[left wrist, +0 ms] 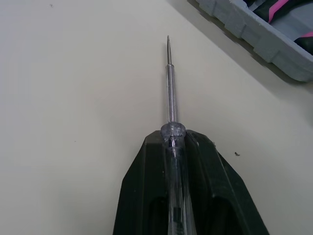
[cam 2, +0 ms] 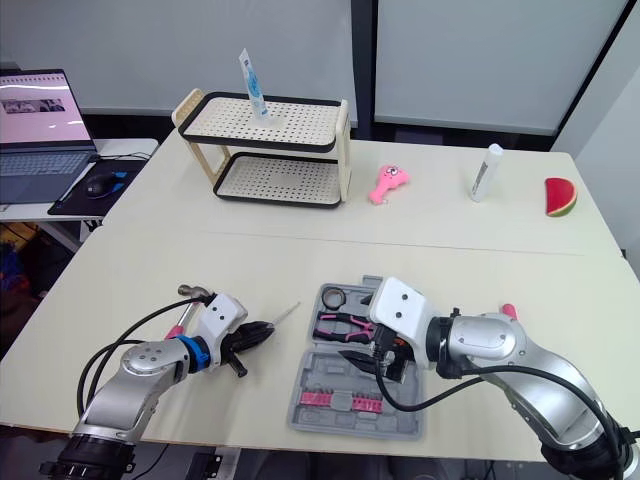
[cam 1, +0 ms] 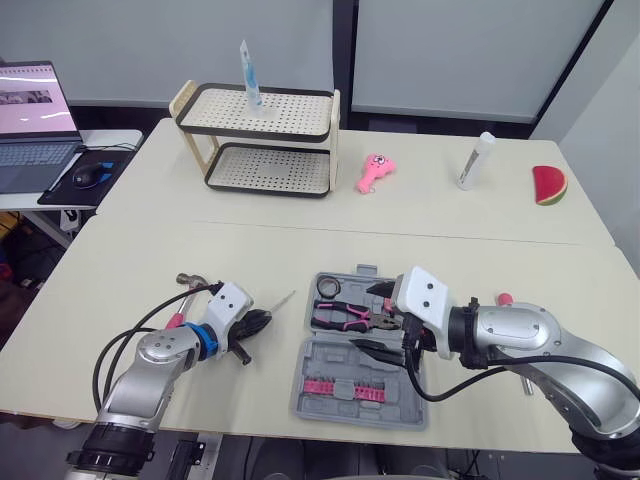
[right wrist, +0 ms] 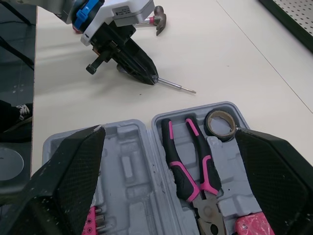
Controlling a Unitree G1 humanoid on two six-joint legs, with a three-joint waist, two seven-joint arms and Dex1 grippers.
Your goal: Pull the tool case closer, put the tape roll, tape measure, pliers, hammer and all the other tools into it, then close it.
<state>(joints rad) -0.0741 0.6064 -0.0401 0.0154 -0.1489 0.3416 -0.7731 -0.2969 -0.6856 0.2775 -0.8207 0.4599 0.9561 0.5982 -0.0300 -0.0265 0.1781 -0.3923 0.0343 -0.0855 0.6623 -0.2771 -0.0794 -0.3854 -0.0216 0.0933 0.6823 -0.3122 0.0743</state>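
Grey plastic, folded flat open: the tool case lies on the near counter in front of us, between our two arms. Its tray half holds the pink-and-black pliers. The tape roll sits just beside them against the tray's wall. The other half carries a row of pink bits.

Our right gripper hangs over the open case, jaws spread wide and holding nothing, one finger to each side of the pliers.

To the case's left, our left gripper has its jaws clamped on the clear handle of a slim screwdriver. The metal shaft juts out low over the counter, tip aimed towards the case but apart from it. We cannot tell whether the tip touches the surface. The hammer lies on the counter on the far side of that arm, with its steel head showing and most of its pink handle hidden.

On the far counter stand a two-tier rack with a blue-and-white tube upright on its top tier, a pink toy, a white bottle and a watermelon slice. A laptop sits open on a side counter at far left.
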